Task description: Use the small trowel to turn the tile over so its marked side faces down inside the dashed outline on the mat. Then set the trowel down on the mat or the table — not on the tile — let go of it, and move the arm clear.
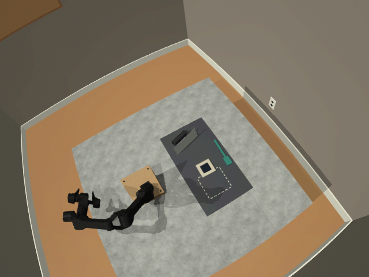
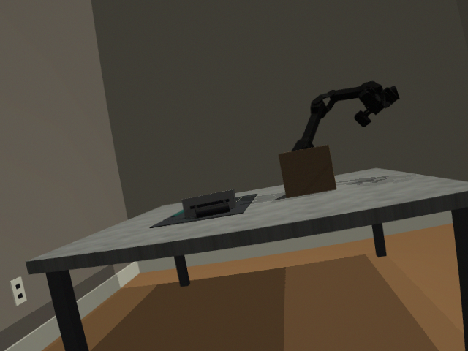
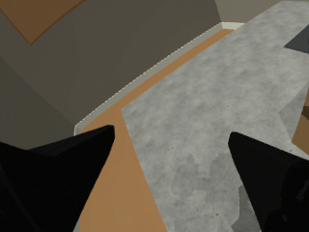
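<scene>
Gripper (image 1: 85, 197) fingers spread wide, holding nothing, parked off the table edge, well away from the mat (image 1: 238, 190). Green spatula (image 1: 222, 152) lies across the mat on its far side, long axis along that edge, just beyond the tile (image 1: 205, 168), marked side up.

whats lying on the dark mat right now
On the dark mat lie a green spatula, a cream-framed tile with its dark face up, at the edge of the dashed outline, and a grey trowel. Anything beneath the tile is hidden.
</scene>
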You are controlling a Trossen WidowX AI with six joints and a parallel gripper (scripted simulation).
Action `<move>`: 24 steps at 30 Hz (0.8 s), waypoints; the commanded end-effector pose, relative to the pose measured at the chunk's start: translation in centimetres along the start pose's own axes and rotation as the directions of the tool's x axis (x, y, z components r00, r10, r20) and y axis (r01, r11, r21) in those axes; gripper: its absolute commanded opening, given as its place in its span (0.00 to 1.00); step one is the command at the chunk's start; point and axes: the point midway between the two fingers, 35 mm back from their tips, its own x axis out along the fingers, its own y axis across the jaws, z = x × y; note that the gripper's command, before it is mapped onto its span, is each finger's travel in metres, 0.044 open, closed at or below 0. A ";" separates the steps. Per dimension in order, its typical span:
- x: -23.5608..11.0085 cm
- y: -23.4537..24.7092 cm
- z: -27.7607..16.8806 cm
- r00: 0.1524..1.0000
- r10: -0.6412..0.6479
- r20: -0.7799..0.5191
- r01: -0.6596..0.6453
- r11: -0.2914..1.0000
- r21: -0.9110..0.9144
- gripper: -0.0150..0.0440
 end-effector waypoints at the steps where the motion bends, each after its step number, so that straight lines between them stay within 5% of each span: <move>1: 0.1 0.0 0.1 1.000 -0.003 0.001 0.003 1.000 -0.003 0.89; 11: 6.8 0.3 8.7 0.984 -0.175 0.021 0.176 0.974 -0.141 0.44; 24: 13.3 -2.9 17.0 0.940 -0.338 -0.033 0.320 0.915 -0.245 0.42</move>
